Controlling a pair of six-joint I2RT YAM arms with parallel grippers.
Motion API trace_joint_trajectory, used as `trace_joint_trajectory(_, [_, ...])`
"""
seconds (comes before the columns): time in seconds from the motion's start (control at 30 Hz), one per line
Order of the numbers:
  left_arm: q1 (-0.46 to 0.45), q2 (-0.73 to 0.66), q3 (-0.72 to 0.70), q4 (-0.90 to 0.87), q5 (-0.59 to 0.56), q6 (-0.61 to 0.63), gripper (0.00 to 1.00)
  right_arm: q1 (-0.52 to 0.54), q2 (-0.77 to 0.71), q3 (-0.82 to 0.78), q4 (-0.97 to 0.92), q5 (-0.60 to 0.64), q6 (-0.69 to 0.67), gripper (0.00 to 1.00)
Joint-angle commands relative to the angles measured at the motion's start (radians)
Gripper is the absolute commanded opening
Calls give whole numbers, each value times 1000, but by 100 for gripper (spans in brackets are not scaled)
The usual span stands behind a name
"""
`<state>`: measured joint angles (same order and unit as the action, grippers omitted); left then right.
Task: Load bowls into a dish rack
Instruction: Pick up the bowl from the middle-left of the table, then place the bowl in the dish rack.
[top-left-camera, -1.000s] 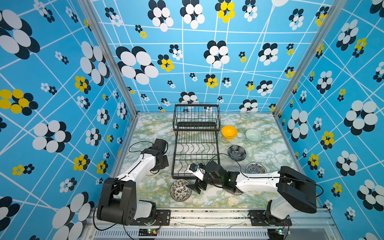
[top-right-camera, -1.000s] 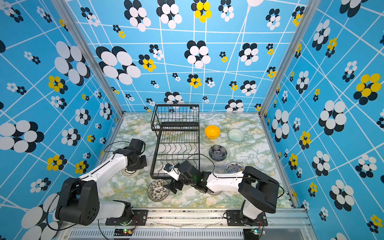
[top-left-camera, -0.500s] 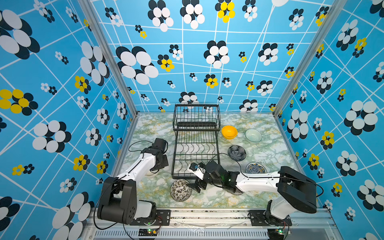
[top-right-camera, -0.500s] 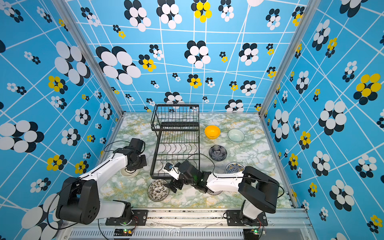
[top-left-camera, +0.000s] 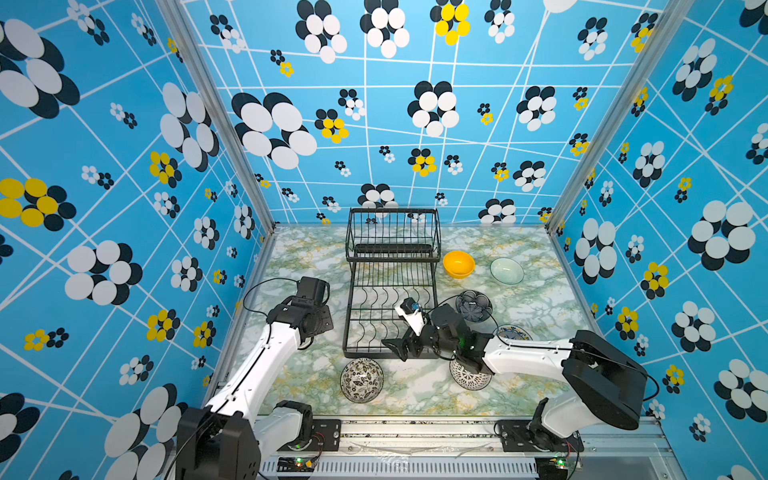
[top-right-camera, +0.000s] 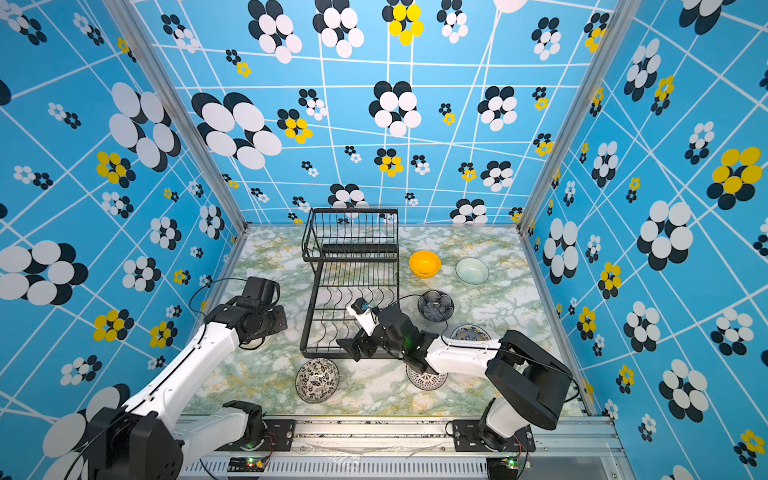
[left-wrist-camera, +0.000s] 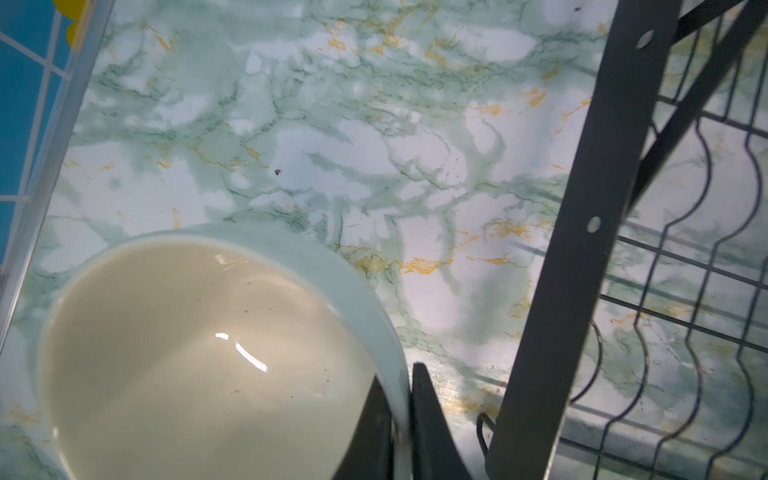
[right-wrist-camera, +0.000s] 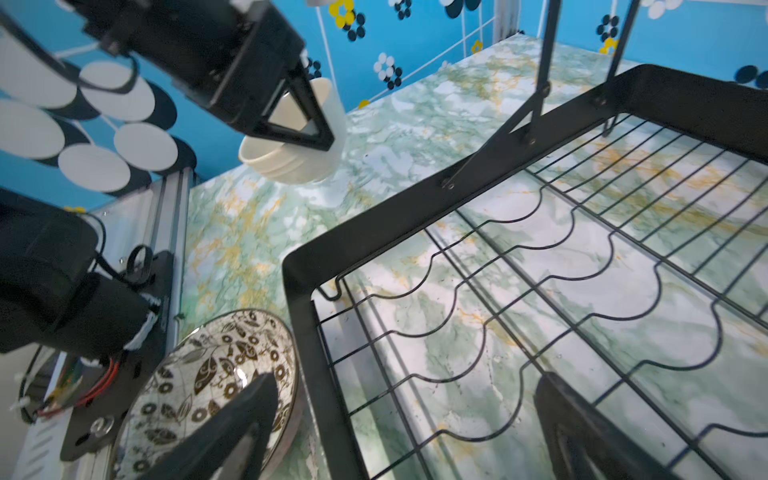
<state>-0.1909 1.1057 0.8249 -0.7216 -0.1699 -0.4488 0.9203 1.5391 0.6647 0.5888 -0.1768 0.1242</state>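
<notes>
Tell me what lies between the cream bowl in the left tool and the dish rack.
Only bare marble tabletop, shown in the left wrist view between the cream bowl and the dish rack.

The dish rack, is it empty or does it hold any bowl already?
Empty. The dish rack shows only bare wires on both tiers in both top views; the bowls are outside it.

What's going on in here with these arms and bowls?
Two robot arms are loading bowls into a black dish rack, which holds nothing yet. The left arm has its jaws clamped on the rim of a cream bowl beside the rack. The right arm hovers over the rack's near corner, jaws open and empty. The black-and-white patterned bowl and others wait on the table.
</notes>
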Motion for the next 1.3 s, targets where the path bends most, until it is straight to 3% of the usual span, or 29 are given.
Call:
trace_joint_trajectory(0.0, [-46, -65, 76, -13, 23, 1, 0, -42, -38, -31, 57, -32, 85, 100])
trace_joint_trajectory(0.2, [-207, -94, 170, 13, 13, -53, 0, -94, -63, -40, 40, -35, 107, 100])
trace_joint_trajectory(0.33, [-281, -93, 152, 149, 108, -91, 0, -105, -79, -43, 28, -38, 109, 100])
trace_joint_trajectory(0.73, [-370, -74, -74, 648, 331, -209, 0, -112, -170, -53, -60, -75, 91, 100])
trace_joint_trajectory(0.9, [-397, -42, -166, 918, 409, -209, 0, -120, -199, -19, -169, -92, 55, 100])
trace_joint_trajectory(1.17, [-412, 59, -212, 1187, 552, -171, 0, -122, -267, 1, -311, -99, 58, 100])
trace_joint_trajectory(1.27, [-415, 93, -246, 1329, 605, -159, 0, -122, -288, -47, -272, -87, 46, 100])
